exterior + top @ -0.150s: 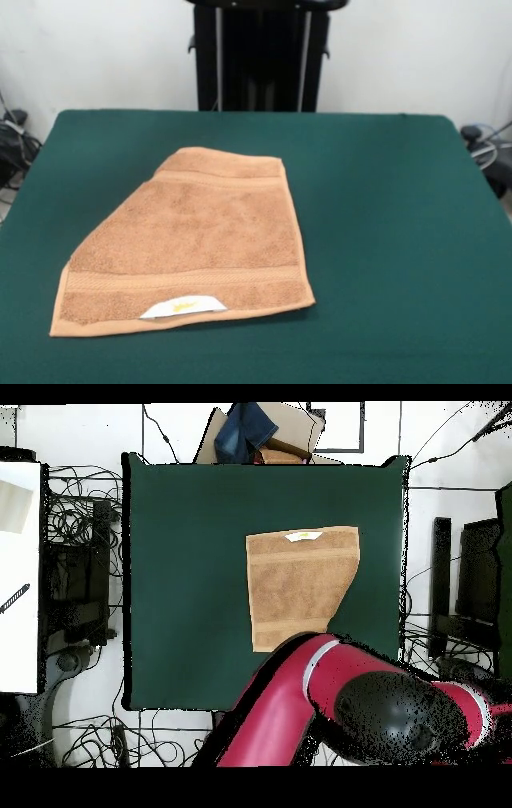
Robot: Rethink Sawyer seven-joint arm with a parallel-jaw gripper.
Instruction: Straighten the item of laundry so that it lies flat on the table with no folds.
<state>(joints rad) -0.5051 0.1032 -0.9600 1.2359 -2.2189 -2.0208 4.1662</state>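
Light orange-tan terry towel (196, 240) on the dark green felt table (384, 200).
One far corner is folded under, leaving a slanted edge; white label at the near hem. The claw is out of sight.

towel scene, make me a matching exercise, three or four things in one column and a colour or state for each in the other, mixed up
Things:
1. towel
2. table
3. label
4. robot arm

Descriptions:
A. dark green
B. white with a yellow mark
C. red and black
D. orange-tan, one corner folded in

Pairs: 1-D, 2-A, 3-B, 4-C
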